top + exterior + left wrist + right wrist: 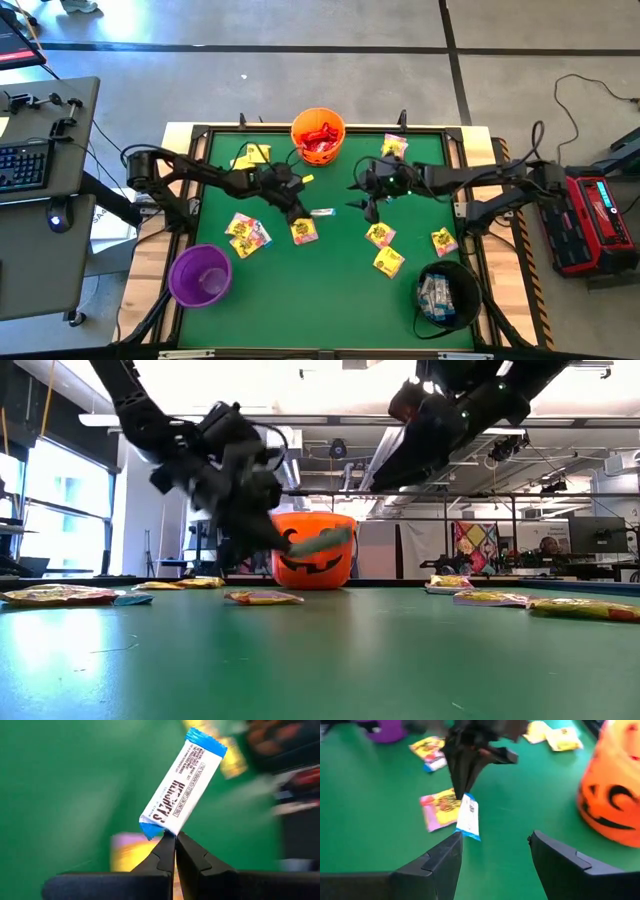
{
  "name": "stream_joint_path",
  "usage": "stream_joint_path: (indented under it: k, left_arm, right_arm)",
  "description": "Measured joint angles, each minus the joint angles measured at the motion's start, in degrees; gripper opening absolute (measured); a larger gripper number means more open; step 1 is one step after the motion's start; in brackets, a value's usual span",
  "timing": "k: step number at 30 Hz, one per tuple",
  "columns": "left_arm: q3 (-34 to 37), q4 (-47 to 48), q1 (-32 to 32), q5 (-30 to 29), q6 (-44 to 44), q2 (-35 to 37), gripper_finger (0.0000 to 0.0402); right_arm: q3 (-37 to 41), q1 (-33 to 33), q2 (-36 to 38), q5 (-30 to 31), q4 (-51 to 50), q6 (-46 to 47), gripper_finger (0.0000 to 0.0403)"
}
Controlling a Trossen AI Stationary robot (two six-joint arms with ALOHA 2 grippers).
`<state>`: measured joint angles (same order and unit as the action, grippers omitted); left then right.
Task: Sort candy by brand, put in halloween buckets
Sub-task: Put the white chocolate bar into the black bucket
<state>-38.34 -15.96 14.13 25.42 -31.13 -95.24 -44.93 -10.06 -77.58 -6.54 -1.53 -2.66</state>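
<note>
White-blue candy (181, 781) in left claw (175, 836)

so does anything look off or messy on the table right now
Nothing spilled or damaged. The one odd bit: the left gripper pinches the white-blue candy bar by just one end, so it sticks out tilted. All three buckets stand upright.

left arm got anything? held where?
Yes. Left gripper, jaws shut, pinches a white-blue candy bar by one crimped blue end, the rest sticking out past the jaws. Right gripper is open, holding nothing.
</note>
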Motion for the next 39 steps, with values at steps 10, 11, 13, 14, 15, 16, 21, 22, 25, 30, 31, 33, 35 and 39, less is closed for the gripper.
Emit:
stream_joint_path:
  k: [10,11,13,14,15,16,21,22,25,30,31,33,35,39]
  left_arm:
    - [-7.16,-4.87,2.94,18.06,-9.21,0.15,0.0001]
    - [-7.28,-4.85,3.31,19.10,-9.24,0.15,0.0001]
    - [-7.35,-4.81,3.97,20.92,-9.82,0.15,0.0001]
    - [-7.35,-4.81,4.22,21.54,-10.34,0.15,0.0001]
    - [-7.35,-4.86,4.43,22.32,-10.66,0.15,0.0000]
    - [-7.35,-4.86,4.70,23.00,-10.73,0.15,0.0000]
    - [-7.35,-4.99,4.73,24.32,-13.64,0.15,0.0000]
    - [-7.35,-5.02,4.72,24.33,-14.32,0.15,0.0000]
    - [-7.35,-6.15,4.62,24.44,-16.14,0.15,0.0000]
    - [-7.42,-11.76,4.62,25.92,-19.00,0.15,0.0000]
    - [-7.42,-12.89,4.62,26.14,-19.70,0.15,0.0000]
    - [-7.42,-15.31,4.62,26.54,-20.72,0.15,0.0000]
    - [-7.44,-17.15,4.62,26.57,-22.15,0.16,0.0000]
    - [-7.44,-20.89,4.62,26.19,-25.55,0.17,0.0000]
  right_arm:
    - [-3.08,6.28,0.00,2.65,-0.80,-3.57,0.0220]
    - [-3.34,6.89,0.00,3.34,-0.76,-3.93,0.0220]
    - [-3.99,7.98,0.00,4.60,-0.87,-4.28,0.0220]
    - [-4.37,8.38,0.00,4.89,-0.98,-4.26,0.0220]
    - [-4.92,8.72,0.00,4.89,-1.50,-3.93,0.0220]
    - [-5.62,9.00,0.00,4.89,-2.37,-3.82,0.0220]
    - [-11.44,9.75,0.00,5.15,-10.18,-3.89,0.0220]
    - [-12.79,9.79,0.00,5.64,-12.37,-4.10,0.0220]
    - [-16.62,9.68,0.00,6.55,-17.31,-4.88,0.0220]
    - [-18.43,9.31,0.06,3.93,-19.37,-5.24,0.0220]
    - [-18.40,9.31,0.07,3.13,-19.56,-5.16,0.0220]
    - [-18.08,9.33,0.07,2.88,-19.95,-6.07,0.0220]
    - [-17.99,9.31,-0.09,3.04,-20.87,-8.39,0.0220]
    - [-17.97,9.31,-0.57,3.88,-19.98,-10.86,0.0219]
